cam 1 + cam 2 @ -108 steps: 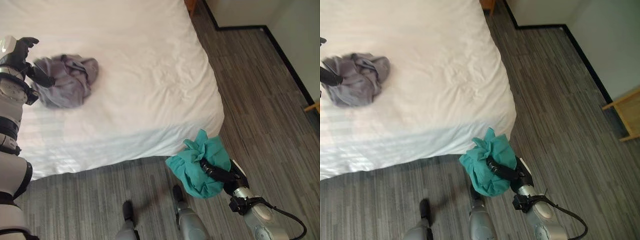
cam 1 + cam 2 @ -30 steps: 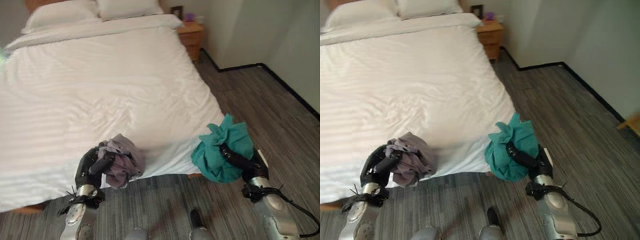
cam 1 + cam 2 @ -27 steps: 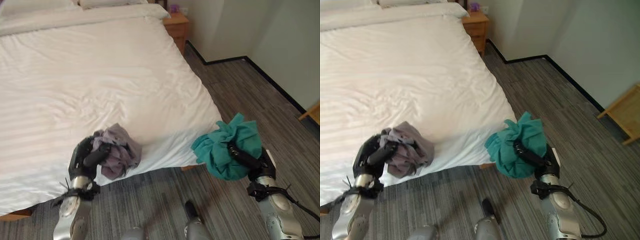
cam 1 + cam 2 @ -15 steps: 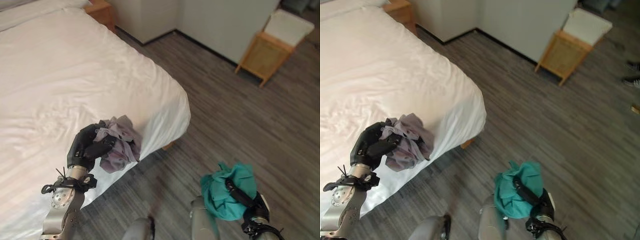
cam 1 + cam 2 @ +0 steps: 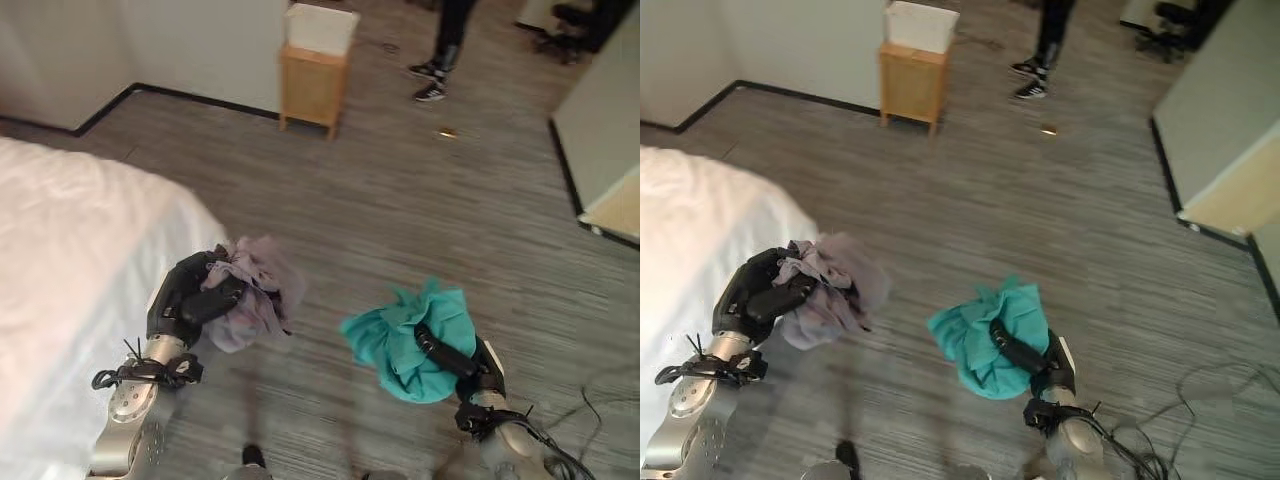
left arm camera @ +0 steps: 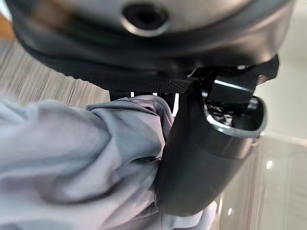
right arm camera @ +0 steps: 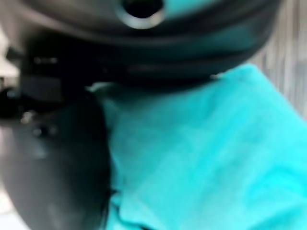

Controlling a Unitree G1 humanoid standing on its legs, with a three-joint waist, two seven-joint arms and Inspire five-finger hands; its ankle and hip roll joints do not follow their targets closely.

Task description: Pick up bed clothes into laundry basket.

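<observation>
My left hand is shut on a crumpled grey-lilac garment, held in the air just off the corner of the white bed. Its thumb presses into the grey cloth in the left wrist view. My right hand is shut on a bunched teal garment, held over the floor at the lower right. The teal cloth shows close up in the right wrist view. A white laundry basket on a small wooden cabinet stands far ahead by the wall.
Grey striped floor stretches between me and the basket. A person's legs and dark shoes stand to the right of the basket. A light cabinet or door edge runs along the right side. A small object lies on the floor.
The camera has swung right, away from the bed; the basket now lies ahead at the top and a person's legs appear. The left hand has picked up the grey garment, the right hand keeps its teal one, and the teal bundle sits higher.
</observation>
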